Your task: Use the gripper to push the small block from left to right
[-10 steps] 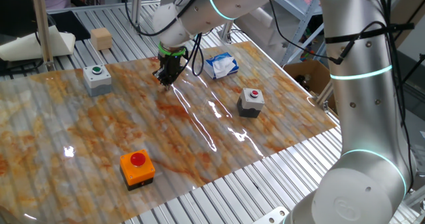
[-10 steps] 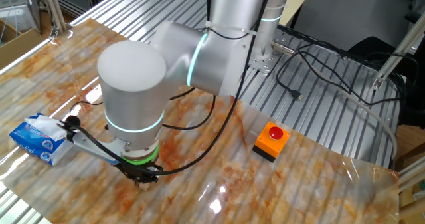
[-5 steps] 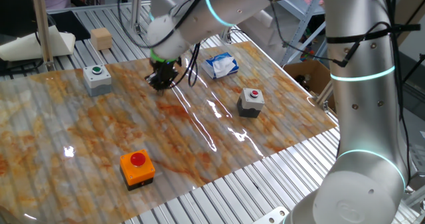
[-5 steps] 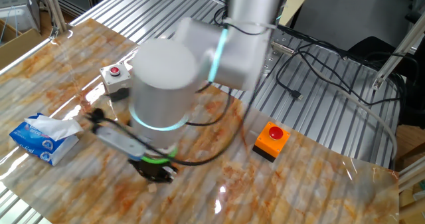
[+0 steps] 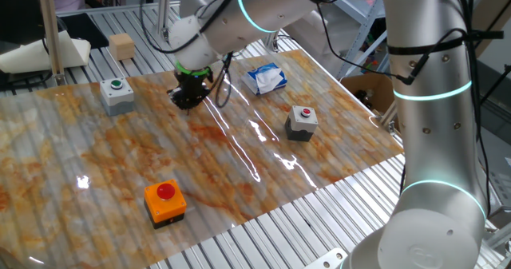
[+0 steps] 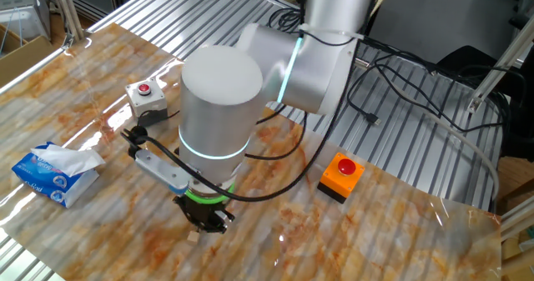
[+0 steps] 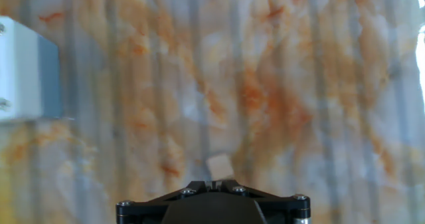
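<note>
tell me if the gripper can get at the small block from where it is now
Probably yes. In the hand view the small block lies on the bare mat just ahead of the gripper, with nothing between them; the grey box sits well off to the side.

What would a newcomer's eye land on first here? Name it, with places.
The big white-silver arm with glowing cyan rings dominates, bending down so its gripper sits low over the marbled orange mat. Next comes the orange box with a red button near the mat's front edge. The small block lies just ahead of the fingertips.

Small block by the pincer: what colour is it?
The tiny wooden cube is light tan, nearly blending with the marbled mat; clearest in the hand view.
</note>
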Robot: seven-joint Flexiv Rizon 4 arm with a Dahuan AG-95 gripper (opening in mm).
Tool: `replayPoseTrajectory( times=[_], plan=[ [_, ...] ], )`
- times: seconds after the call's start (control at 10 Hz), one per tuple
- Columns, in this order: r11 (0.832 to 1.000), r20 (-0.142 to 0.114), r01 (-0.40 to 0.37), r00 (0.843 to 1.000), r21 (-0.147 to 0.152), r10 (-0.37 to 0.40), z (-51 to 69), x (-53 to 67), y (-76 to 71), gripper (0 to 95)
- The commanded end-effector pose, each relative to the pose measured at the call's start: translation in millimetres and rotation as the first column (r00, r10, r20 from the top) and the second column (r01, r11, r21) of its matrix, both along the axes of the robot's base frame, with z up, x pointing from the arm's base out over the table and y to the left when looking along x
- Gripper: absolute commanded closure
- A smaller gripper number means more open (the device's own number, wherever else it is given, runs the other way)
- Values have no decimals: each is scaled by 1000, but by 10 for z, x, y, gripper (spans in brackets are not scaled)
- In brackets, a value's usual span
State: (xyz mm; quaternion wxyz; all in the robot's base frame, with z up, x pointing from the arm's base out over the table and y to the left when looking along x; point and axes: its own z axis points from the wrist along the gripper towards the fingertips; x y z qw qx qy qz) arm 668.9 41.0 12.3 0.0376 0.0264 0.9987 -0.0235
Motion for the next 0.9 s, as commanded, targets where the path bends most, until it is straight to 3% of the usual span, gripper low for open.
replayPoseTrajectory(
  times=[0.1, 0.2, 0.6, 0.9],
  plan=[
    [994, -5, -99, 995, -52, 99, 36, -17, -67, 950],
    [990, -12, -128, 992, -66, 127, 52, -35, -112, 950],
    [978, -15, -194, 981, -78, 194, 7, -74, -286, 950],
    [974, -5, -211, 977, -77, 212, 11, -20, -347, 950]
  ],
)
